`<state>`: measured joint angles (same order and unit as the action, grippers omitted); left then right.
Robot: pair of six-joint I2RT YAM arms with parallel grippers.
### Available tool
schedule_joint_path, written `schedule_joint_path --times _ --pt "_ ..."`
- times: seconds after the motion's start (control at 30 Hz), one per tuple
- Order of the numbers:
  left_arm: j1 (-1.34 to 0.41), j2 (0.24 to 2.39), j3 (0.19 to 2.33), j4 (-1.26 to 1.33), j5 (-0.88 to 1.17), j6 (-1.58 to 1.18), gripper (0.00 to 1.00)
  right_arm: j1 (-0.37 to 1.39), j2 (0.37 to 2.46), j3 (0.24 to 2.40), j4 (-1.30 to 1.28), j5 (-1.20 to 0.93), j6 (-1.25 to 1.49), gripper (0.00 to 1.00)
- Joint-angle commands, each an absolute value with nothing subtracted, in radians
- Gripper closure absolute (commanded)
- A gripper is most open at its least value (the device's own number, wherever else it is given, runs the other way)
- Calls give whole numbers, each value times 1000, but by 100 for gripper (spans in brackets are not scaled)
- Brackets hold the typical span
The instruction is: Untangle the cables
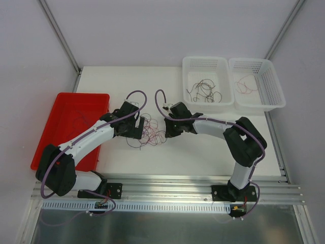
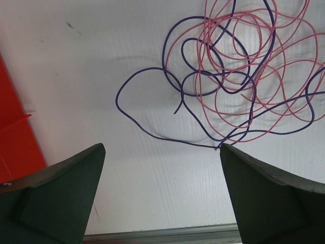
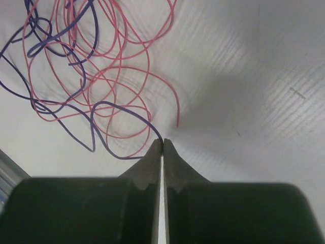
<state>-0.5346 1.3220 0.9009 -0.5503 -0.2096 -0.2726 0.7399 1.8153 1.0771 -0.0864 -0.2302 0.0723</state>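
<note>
A tangle of thin purple and pink-red cables (image 1: 152, 133) lies on the white table between my two grippers. In the left wrist view the tangle (image 2: 238, 76) lies ahead and to the right of my left gripper (image 2: 162, 147), which is open and empty; a purple loop (image 2: 147, 101) reaches toward it. My right gripper (image 3: 162, 141) is shut, and a purple cable (image 3: 127, 109) runs into its tips. A pink-red cable end (image 3: 176, 109) lies just beyond. In the top view my left gripper (image 1: 137, 131) is left of the tangle and my right gripper (image 1: 170, 131) is to its right.
A white basket (image 1: 185, 81) at the back holds dark cables (image 1: 205, 91). A second white basket (image 1: 274, 86) beside it holds a pink-red cable (image 1: 247, 85). A red tray (image 1: 71, 122) lies at the left under my left arm. A metal rail runs along the near edge.
</note>
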Motion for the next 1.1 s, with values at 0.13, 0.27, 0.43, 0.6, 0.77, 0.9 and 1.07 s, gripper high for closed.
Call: schedule_joint_path --times 0.13,0.27,0.43,0.6,0.77,0.9,1.07 --pt "-523 1321 936 -543 -218 -270 2 744 1515 1147 -362 -17 -54 99" --pt "-523 1316 937 -545 -218 -270 2 744 1355 1288 -566 93 -112 99" --pt "-523 1319 937 -543 -213 -268 2 745 1221 1480 -744 97 -106 99" --pt "-523 1307 937 -541 -206 -267 2 744 1081 1408 -660 52 -81 99" --pt "-523 1209 920 -537 -172 -271 2 753 1060 1310 -631 11 -26 99" --pt "-538 1054 913 -514 -60 -349 2 764 1045 1256 -600 -54 32 99" --pt "-688 870 926 -405 -2 -396 3 807 1075 1244 -609 -69 26 99"
